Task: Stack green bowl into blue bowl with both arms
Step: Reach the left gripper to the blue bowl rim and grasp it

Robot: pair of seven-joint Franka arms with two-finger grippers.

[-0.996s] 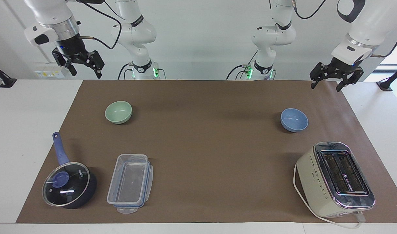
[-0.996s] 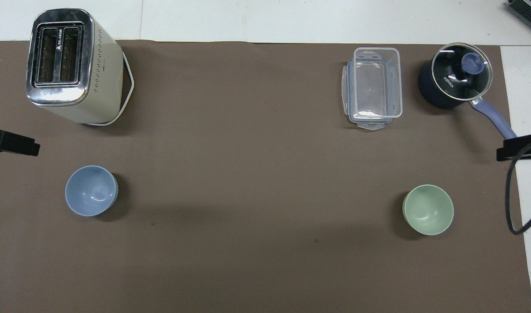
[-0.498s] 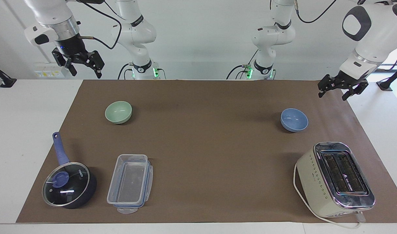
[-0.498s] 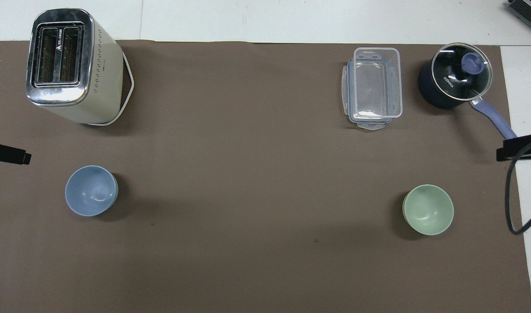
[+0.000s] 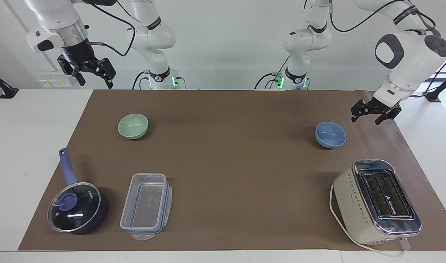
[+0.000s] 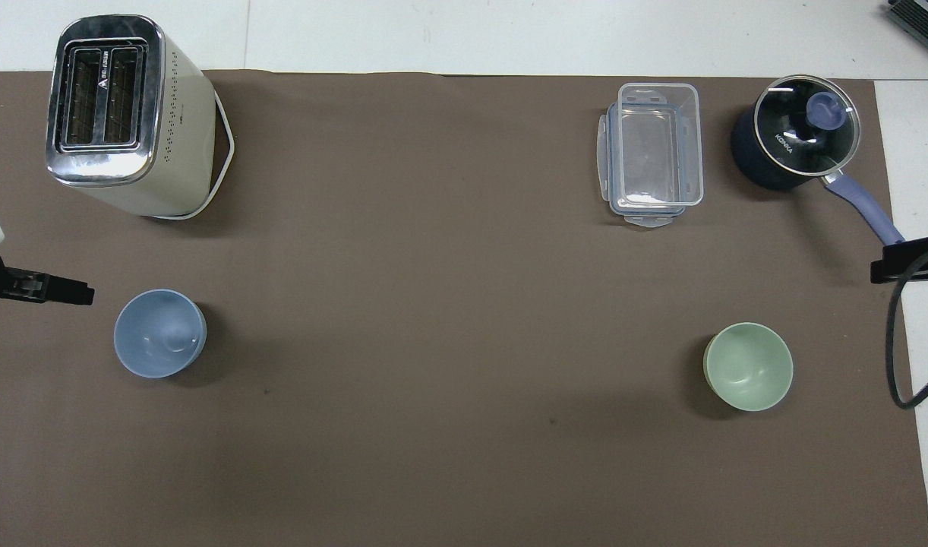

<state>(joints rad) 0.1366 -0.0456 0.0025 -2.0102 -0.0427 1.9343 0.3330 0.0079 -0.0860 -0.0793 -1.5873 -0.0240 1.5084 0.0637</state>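
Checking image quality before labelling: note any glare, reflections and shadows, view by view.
Facing view: white glare streak on the saucepan's glass lid; bright reflections on the toaster's chrome top; soft shadows beside the green bowl and blue bowl. Overhead view: highlights on the lid and toaster chrome; a broad faint shadow band across the brown mat; everything in focus.

left gripper (image 6: pixel 54 289) in overhead view: black fingers and part of the white wrist poke in at frame edge, rest cut off. right gripper (image 6: pixel 908 259): only black tip and cable loop at edge. both arms' upper links run off top of facing view. lettering on saucepan (image 6: pixel 797 142) lid too small to read.
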